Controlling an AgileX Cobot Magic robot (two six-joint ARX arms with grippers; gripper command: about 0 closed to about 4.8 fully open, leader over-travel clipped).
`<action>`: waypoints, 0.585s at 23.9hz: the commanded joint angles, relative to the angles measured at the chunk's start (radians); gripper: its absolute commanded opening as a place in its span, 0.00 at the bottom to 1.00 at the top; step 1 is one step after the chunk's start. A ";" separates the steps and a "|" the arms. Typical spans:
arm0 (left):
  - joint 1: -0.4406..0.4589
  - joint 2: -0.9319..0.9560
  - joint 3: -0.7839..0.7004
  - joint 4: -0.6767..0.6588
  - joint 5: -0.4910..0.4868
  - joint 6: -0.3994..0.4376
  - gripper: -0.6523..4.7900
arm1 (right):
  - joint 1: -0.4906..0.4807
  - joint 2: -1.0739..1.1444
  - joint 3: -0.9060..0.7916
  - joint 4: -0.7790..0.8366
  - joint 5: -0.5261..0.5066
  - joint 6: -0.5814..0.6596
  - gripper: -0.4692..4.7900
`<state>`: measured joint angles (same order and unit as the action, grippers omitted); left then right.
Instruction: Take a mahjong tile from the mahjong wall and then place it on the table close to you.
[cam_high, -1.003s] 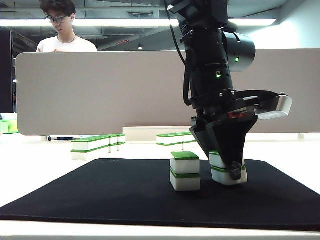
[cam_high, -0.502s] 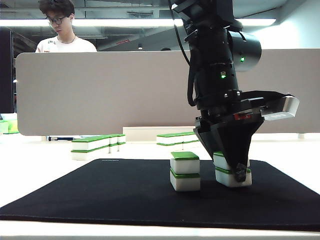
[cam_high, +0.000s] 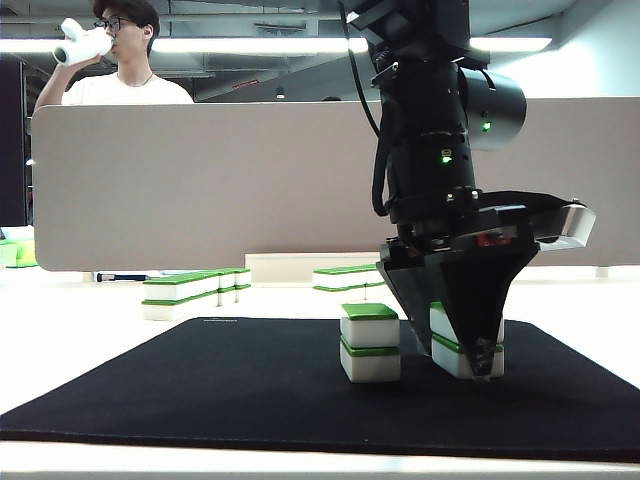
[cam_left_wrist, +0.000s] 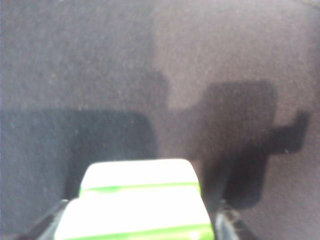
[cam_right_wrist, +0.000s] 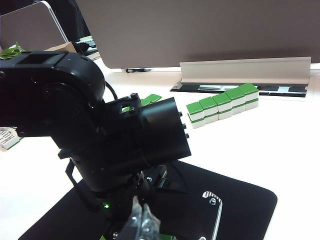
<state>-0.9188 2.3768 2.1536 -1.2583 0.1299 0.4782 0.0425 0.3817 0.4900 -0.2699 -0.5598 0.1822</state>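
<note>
1. Left gripper (cam_high: 468, 362) low on the black mat (cam_high: 230, 385), jaws seemingly parted to either side of a two-high tile stack (cam_high: 455, 345), with a thin dark gap at each flank in the wrist view; stack resting on the mat directly between the jaws
2. Judged as the release: lift straight up with the jaws wide, so neither fingertip drags the upper tile off the lower
3. Mind the neighbouring stack (cam_high: 370, 343), just beside the gripper; avoid any sideways swing toward it
4. Mahjong wall (cam_high: 195, 287) well beyond the gripper, off the mat on the white table (cam_high: 70, 350)
5. Right gripper (cam_right_wrist: 142, 222) held high and well apart from the left, fingertips apparently together, nothing in them
</note>
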 joint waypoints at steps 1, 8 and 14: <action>-0.003 -0.023 0.001 -0.028 0.006 -0.008 0.82 | 0.001 -0.002 0.005 0.013 0.004 -0.002 0.09; -0.003 -0.072 0.001 -0.082 0.005 -0.008 0.84 | 0.002 -0.002 0.005 0.012 0.004 -0.002 0.09; -0.002 -0.170 0.001 -0.161 -0.019 -0.022 0.86 | 0.003 -0.002 0.005 0.012 0.003 -0.002 0.09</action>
<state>-0.9188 2.2295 2.1509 -1.4086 0.1272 0.4557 0.0433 0.3817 0.4896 -0.2699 -0.5594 0.1822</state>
